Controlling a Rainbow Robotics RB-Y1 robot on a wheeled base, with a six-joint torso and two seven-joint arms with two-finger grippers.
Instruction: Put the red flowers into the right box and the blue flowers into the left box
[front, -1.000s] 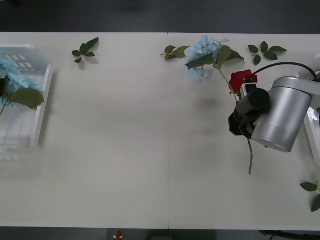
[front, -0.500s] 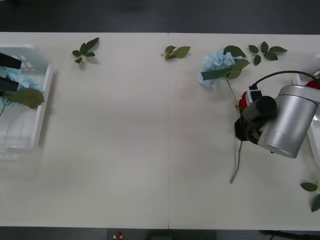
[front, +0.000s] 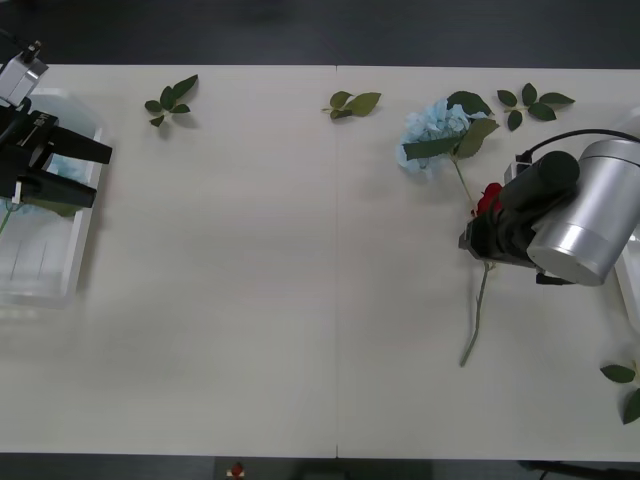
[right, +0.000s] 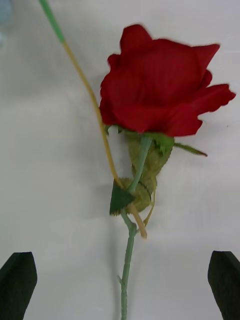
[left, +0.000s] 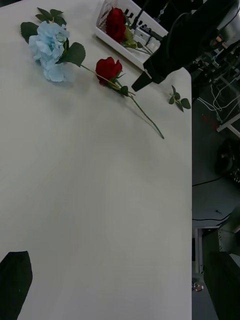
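On the table's right side in the front view, the right gripper (front: 478, 238) is poised over a red rose (front: 489, 198), apparently for pickup. From the right wrist, its fingers are seen spread wide around the stem (right: 127, 250). From the left wrist, the left gripper (left: 120, 285) is seen open, a rose already lying in the right box (left: 107, 35).

blue flower (front: 432, 130) behind rose (front: 487, 199) | both on table (front: 250, 300) right

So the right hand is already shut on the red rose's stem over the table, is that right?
Not quite. In the right wrist view the right hand is open, its fingers wide apart on either side of the red rose, which lies on the table.
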